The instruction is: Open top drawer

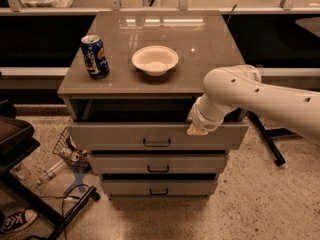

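Note:
The top drawer (110, 136) is the widest of three grey drawers in a small cabinet. It stands pulled partly out, with a dark gap showing above its front. Its small dark loop handle (156, 143) is at the centre of the front. My gripper (195, 129) is at the top edge of the drawer front, to the right of the handle, mostly hidden behind my white wrist. My white arm (260, 96) reaches in from the right.
A blue soda can (94, 56) and a white bowl (155, 60) stand on the cabinet top (200, 39). Two narrower drawers (200, 163) sit below. A black stand (30, 199) and floor clutter (70, 154) lie to the left. A black leg (267, 139) is on the right.

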`<state>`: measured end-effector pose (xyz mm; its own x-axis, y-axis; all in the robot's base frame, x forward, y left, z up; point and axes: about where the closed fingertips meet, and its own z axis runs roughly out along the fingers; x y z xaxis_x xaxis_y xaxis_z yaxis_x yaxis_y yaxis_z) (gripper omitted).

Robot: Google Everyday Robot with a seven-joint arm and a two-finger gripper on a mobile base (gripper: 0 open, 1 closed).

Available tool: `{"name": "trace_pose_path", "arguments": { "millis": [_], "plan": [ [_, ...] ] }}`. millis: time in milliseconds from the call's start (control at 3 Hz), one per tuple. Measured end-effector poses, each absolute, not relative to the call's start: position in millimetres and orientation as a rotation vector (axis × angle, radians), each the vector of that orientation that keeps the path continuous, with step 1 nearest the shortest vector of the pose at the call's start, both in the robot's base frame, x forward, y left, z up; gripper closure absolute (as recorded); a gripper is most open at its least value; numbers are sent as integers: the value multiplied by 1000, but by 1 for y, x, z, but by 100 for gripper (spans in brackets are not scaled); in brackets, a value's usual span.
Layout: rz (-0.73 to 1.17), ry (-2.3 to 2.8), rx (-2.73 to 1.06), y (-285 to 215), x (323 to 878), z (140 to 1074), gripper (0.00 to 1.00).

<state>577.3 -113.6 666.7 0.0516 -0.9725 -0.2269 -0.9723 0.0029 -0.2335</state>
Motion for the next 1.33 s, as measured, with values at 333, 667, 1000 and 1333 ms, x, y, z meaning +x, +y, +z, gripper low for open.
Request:
{"name": "trace_pose_path", "arguments": {
  "millis": [333,667,1000,1333],
  "plan": [
    [-1,1962,-2012,-114,577,670,100],
    [-1,1962,-2011,-114,577,674,100],
    [-12,1987,-1943,-132,550,679,100],
    [-12,1987,-1943,-132,550,679,100]
  ]
}}
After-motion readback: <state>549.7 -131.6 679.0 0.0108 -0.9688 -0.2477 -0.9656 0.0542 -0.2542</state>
